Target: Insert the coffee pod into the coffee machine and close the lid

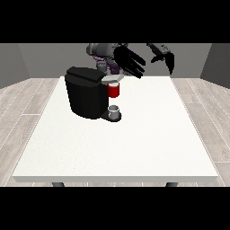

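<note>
nearest the camera, the white table (117, 152) shows a broad bare stretch running to its front edge; its legs are only stubs, cut off by the band below. further back, toward the far left part of the top, stands the black coffee machine (85, 92), a dark block whose details mostly merge together. its lid (85, 72) seems to lie flat on top, though whether it is fully shut cannot be told. a pale arm of the machine juts out toward the view's right, and under it hangs a red piece (114, 90) that may be the coffee pod or its holder; which one is hard to make out. below that, a small grey cup (115, 110) sits on the machine's base.

above the pale arm hangs the hand at the view's left (129, 62), its dark fingers spread and pointing down toward the table, with nothing in them. the hand at the view's right (162, 56) hangs over the far edge of the table, well apart from the machine, fingers drooping and relaxed, holding nothing. the robot's body behind is partly hidden by the hands and the machine.
</note>
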{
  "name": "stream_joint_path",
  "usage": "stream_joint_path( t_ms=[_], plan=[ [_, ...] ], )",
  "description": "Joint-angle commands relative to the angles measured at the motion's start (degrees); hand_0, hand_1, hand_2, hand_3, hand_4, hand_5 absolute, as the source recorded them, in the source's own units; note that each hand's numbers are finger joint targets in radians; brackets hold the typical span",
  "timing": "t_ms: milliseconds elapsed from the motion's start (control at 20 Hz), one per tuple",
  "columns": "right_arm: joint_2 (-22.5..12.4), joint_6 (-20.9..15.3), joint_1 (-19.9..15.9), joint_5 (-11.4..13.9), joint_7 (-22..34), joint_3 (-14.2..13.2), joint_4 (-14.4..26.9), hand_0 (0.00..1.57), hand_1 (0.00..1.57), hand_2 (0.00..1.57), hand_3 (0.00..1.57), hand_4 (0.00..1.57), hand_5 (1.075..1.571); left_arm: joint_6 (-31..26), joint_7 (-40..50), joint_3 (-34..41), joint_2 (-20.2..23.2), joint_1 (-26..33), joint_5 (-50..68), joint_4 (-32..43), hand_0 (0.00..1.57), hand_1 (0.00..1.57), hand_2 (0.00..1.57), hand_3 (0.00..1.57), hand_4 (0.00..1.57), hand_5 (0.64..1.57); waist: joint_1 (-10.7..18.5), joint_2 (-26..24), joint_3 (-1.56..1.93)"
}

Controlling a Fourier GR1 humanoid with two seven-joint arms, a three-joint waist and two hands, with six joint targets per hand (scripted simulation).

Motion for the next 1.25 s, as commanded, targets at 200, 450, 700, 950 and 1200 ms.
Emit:
stream_joint_path(
  t_ms=[200,450,700,950,1200],
  plan=[
    [7.3,-3.3,-6.5,0.0,-8.9,2.5,0.9,0.00,0.00,0.00,0.00,0.00,1.571,-1.5,2.3,1.3,1.0,-3.9,2.1,-1.4,0.00,0.00,0.00,0.00,0.25,1.571,4.5,3.3,-1.69],
    [7.3,-2.2,-9.6,-0.6,-12.7,1.6,4.8,0.00,0.00,0.00,0.00,0.10,1.571,-2.6,0.5,3.8,3.5,-4.6,3.8,-1.6,0.00,0.00,0.00,0.00,0.31,1.571,2.9,6.0,-1.70],
    [11.5,-2.7,-10.5,-1.0,-15.5,3.1,5.4,0.00,0.00,0.00,0.00,0.00,1.571,-3.0,-1.4,5.0,4.2,-2.2,4.4,0.2,0.00,0.00,0.00,0.00,0.32,1.571,0.4,4.7,-1.71],
    [17.5,-0.6,-3.0,-1.9,-22.0,6.7,4.0,0.00,0.00,0.00,0.00,0.17,1.571,-3.5,1.6,5.6,4.3,2.4,5.7,0.0,0.00,0.00,0.00,0.00,0.33,1.571,-4.8,-2.5,-1.68],
    [22.4,-1.7,2.7,-4.1,-24.8,11.8,3.2,0.00,0.00,0.00,0.00,0.26,1.571,-1.7,0.1,6.5,4.1,6.1,4.8,1.9,0.00,0.00,0.00,0.00,0.27,1.571,-8.6,-6.6,-1.69]
  ],
)
